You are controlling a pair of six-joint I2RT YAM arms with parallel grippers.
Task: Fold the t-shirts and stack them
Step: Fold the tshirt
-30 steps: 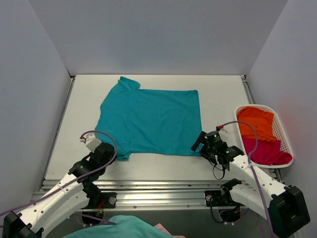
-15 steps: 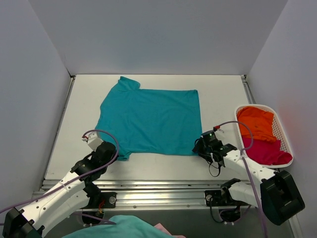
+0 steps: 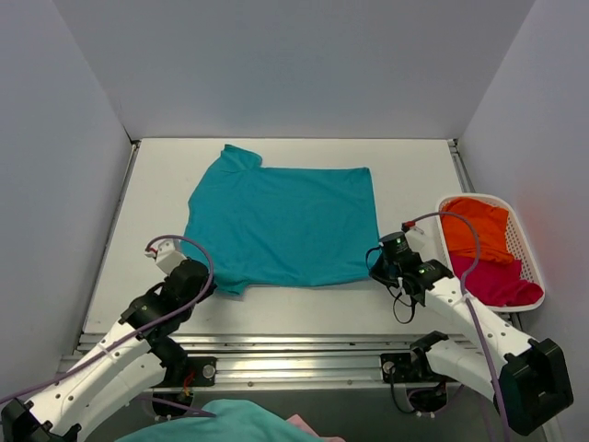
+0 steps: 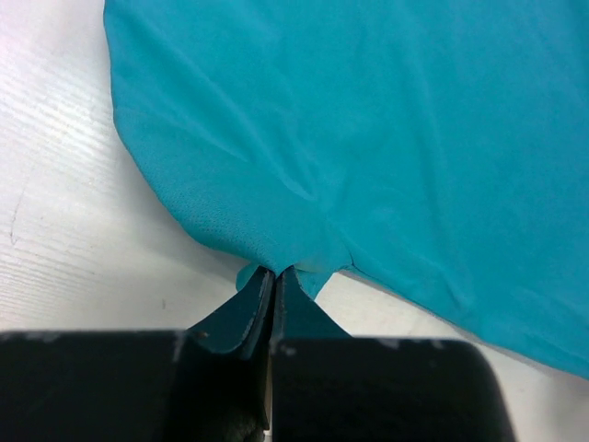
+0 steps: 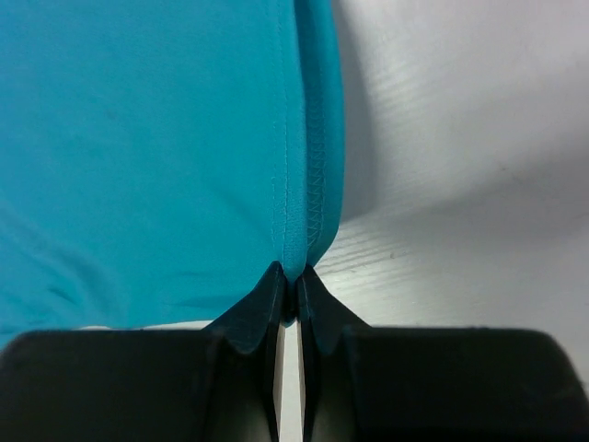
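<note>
Teal t-shirt (image 3: 281, 221): spread flat on the worktop (image 3: 414, 175), mid-table, mostly smooth with faint creases. One sleeve pokes out at the far-left corner; straight hem runs down the right side. Near-left corner is bunched and pinched in the left end effector (image 4: 276, 272). Near-right hem corner, stitched edge doubled over, is pinched in the right end effector (image 5: 293, 272).

Orange t-shirt (image 3: 479, 230): crumpled in the far half of the basket (image 3: 526, 241).

Magenta t-shirt (image 3: 497, 281): crumpled in the near half, touching the orange.
</note>
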